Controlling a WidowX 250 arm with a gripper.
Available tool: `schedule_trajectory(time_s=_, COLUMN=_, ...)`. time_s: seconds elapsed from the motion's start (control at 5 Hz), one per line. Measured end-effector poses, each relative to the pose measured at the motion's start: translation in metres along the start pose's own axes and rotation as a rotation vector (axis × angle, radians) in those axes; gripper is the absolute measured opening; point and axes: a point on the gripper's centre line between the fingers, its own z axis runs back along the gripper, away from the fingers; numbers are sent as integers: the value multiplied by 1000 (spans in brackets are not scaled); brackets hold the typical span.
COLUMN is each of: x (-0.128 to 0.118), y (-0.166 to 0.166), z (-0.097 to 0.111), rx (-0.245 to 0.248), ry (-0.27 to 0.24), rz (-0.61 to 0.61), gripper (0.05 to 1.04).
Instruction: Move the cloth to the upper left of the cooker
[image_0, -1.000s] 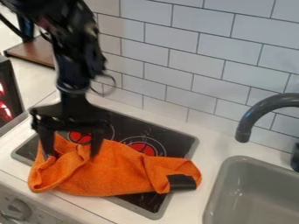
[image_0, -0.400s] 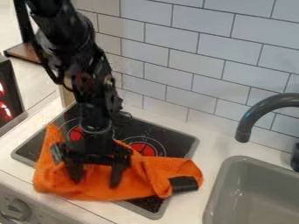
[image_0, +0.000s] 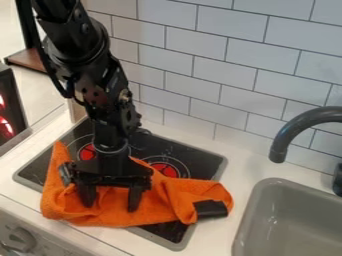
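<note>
The black gripper (image_0: 111, 204) hangs low over the left half of the orange cloth (image_0: 167, 197), its two fingers apart and pointing down at the fabric, with a fold of cloth between them. Crumpled across the front of the black cooker (image_0: 190, 154), the cloth covers its lower burners and spills past its front edge on the left. A black patch lies at the cloth's right end. The arm partly hides the cooker's upper left area.
To the right is a grey sink (image_0: 294, 220) with a dark faucet (image_0: 300, 125) above it. A tiled wall (image_0: 220, 75) rises behind the counter. A knob (image_0: 19, 240) sits at the front left, below the counter edge.
The gripper has moved right and toward the front, lower over the cloth. The cloth's left part has shifted slightly right, with its folds changed.
</note>
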Motion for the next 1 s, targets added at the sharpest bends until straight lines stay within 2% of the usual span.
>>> schedule_trajectory(time_s=0.4, x=41, y=10, z=-7, rx=27, ry=-11, rz=75, gripper=999)
schedule_trajectory(time_s=1.0, x=87, y=39, z=-10, rx=49, ry=-26, rz=174, gripper=999)
